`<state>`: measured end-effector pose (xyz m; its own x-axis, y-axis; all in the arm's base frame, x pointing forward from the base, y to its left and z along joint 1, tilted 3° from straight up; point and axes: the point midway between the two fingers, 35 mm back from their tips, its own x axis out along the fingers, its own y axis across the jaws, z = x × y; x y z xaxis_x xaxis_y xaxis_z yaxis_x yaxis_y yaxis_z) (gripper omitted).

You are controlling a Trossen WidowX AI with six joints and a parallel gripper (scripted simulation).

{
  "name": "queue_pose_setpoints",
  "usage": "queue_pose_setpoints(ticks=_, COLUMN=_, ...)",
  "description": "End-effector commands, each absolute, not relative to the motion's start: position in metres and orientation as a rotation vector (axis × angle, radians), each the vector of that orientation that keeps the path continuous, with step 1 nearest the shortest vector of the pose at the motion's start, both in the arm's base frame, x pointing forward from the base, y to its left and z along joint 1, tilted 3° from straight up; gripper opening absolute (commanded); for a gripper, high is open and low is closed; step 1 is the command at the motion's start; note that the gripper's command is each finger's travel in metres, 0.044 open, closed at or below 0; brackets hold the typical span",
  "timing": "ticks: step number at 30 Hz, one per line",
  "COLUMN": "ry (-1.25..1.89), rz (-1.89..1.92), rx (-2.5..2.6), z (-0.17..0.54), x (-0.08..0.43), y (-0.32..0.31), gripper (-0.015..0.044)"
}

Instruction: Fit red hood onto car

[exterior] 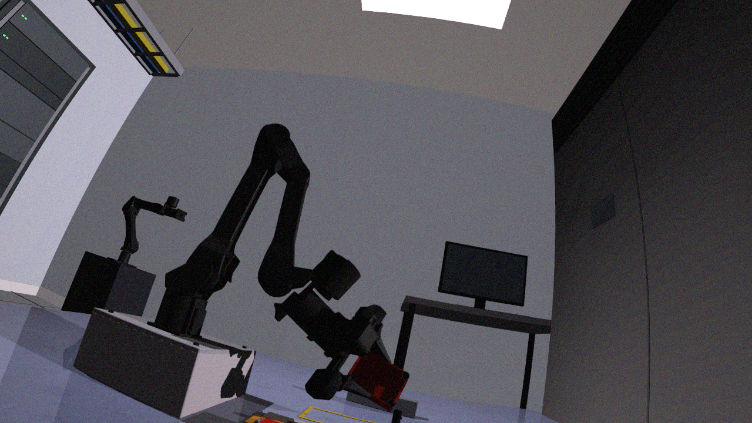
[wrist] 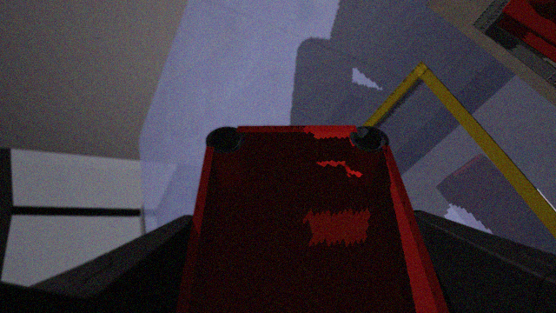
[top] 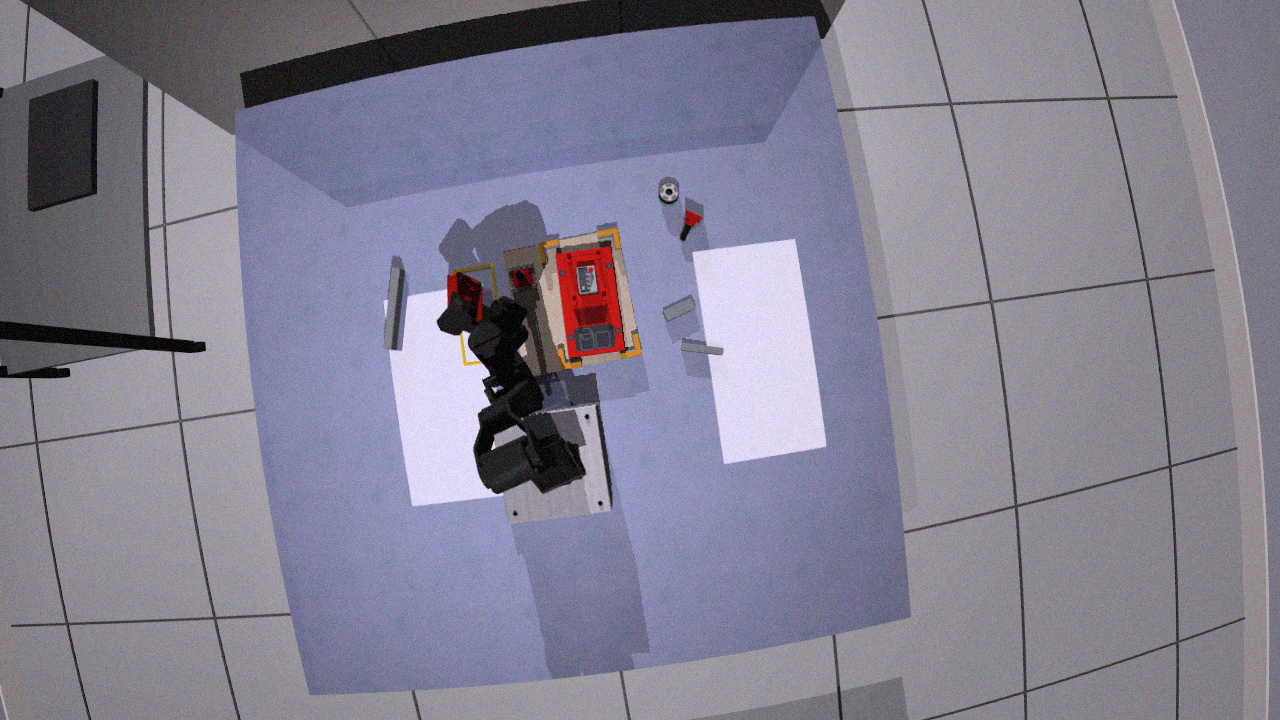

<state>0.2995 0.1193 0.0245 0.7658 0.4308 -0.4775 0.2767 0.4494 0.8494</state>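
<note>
The red hood (top: 464, 293) (exterior: 378, 376) (wrist: 261, 196) is off the table, held steeply tilted. Its open underside faces the wrist camera, and two dark corner bosses show at its far end. My gripper (top: 471, 306) (exterior: 370, 369) (wrist: 302, 226) is shut on the hood, with one finger along each long side. The red chassis (top: 601, 306) sits in the jig (top: 629, 300), to the right of the gripper in the top view. The grey engine block (top: 586, 279) is on its deck. The pegs are too small to make out clearly. The hood's near end is out of the wrist view.
A yellow outline (top: 494, 282) (wrist: 478, 128) lies below and beside the hood. A small red part (top: 521, 275) sits between hood and chassis. A grey bar (top: 393, 304) stands at left. A wheel (top: 668, 190), a red-and-black piece (top: 691, 221) and two grey blocks (top: 679, 308) (top: 702, 346) lie at right.
</note>
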Motion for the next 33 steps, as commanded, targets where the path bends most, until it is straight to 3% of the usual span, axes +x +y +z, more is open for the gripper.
queue_pose_setpoints(ticks=1, ry=0.744, rz=0.08, rx=1.218, z=0.025, x=0.3, y=0.12, gripper=0.0)
queue_pose_setpoints(ticks=33, ry=0.803, rz=-0.273, rx=2.036, z=0.009, x=0.296, y=0.118, gripper=0.0)
